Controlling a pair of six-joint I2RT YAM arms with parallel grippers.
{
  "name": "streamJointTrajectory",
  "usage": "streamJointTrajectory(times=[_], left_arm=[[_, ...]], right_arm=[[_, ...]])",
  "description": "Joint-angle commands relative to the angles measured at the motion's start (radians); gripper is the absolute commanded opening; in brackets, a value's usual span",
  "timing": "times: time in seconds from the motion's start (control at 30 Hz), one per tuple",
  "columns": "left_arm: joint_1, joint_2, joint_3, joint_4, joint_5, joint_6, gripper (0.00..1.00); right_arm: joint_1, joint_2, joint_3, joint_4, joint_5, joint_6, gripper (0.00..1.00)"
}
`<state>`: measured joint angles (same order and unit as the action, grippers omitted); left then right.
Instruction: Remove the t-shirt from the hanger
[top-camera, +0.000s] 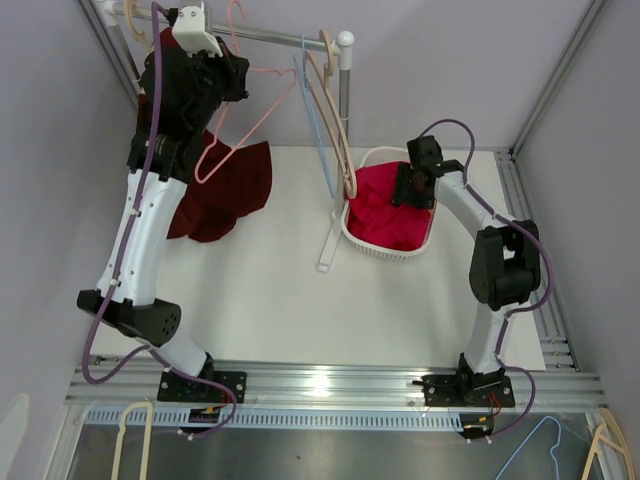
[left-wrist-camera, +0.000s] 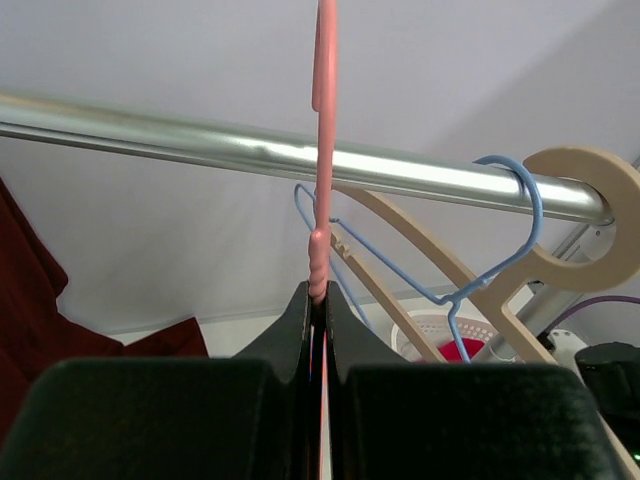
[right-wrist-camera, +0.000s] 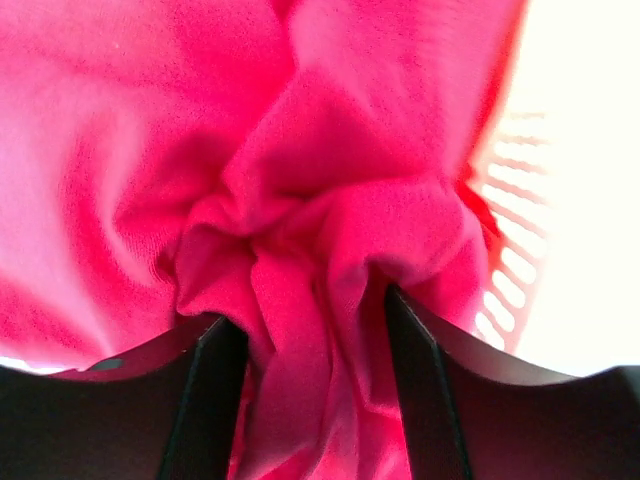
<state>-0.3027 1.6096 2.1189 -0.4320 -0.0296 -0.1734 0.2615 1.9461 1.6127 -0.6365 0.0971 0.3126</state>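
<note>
My left gripper (top-camera: 232, 72) is up at the rail (top-camera: 280, 38), shut on the neck of a bare pink wire hanger (top-camera: 245, 130). In the left wrist view the hanger's stem (left-wrist-camera: 322, 150) rises from between the closed fingertips of the left gripper (left-wrist-camera: 318, 292), its hook in front of the rail (left-wrist-camera: 200, 140). A bright pink t-shirt (top-camera: 385, 215) lies bunched in the white basket (top-camera: 385, 252). My right gripper (top-camera: 405, 190) reaches down into it. In the right wrist view the right gripper (right-wrist-camera: 315, 320) has its jaws apart, with a loose fold of the t-shirt (right-wrist-camera: 300, 150) between them.
A dark red garment (top-camera: 235, 190) hangs and spreads onto the table under the left arm. A blue wire hanger (top-camera: 318, 120) and a wooden hanger (top-camera: 335, 110) hang on the rail by the rack post (top-camera: 343, 80). More hangers (top-camera: 130, 440) lie past the near edge.
</note>
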Motion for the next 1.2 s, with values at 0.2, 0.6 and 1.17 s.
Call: streamJointTrajectory(times=[0.2,0.6,1.17], left_arm=[[0.004,0.035,0.068,0.026,0.022,0.008,0.01],[0.002,0.13,0.107,0.013,0.066,0.0,0.01],[-0.064,0.17,0.148,-0.01,0.034,0.043,0.41]], right_arm=[[-0.01,-0.167,0.056,-0.106,0.131,-0.024,0.8],[-0.01,-0.302,-0.019,0.0,0.147,-0.007,0.87],[-0.01,-0.362,-0.074,0.055,0.105,-0.009,0.92]])
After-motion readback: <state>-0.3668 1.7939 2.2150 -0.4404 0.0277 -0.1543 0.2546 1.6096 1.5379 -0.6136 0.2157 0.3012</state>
